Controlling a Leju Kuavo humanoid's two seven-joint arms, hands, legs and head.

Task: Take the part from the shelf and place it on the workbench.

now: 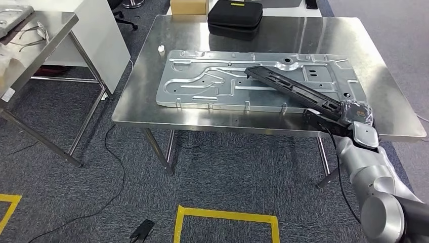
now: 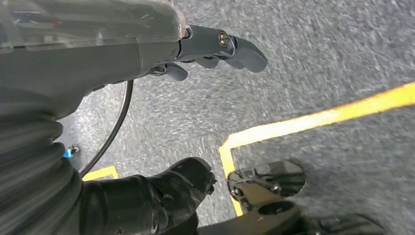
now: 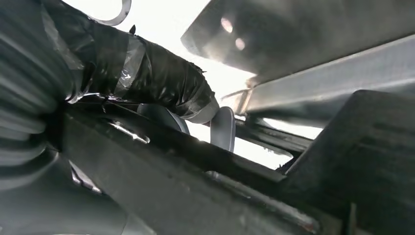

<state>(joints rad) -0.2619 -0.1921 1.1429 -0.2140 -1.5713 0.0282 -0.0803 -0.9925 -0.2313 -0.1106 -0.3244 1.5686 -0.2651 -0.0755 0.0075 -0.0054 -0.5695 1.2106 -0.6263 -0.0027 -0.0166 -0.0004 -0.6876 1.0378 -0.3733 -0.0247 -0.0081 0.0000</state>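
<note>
Right hand (image 1: 354, 117) grips the near end of the long black part (image 1: 293, 91), likely stiff and tip-heavy, angled over the surface (image 1: 384, 76); left hand (image 2: 195, 49) holds nothing.

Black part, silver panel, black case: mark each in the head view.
black part (image 1: 291, 87), head view, middle of its long body.
silver panel (image 1: 202, 83), head view, ribbed left half.
black case (image 1: 235, 17), head view, top face.

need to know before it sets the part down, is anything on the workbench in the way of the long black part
Yes. The right hand holds the long black part slanted over a large silver stamped panel that covers much of the workbench. The part's far end lies over that panel. The black case sits clear at the back.
</note>
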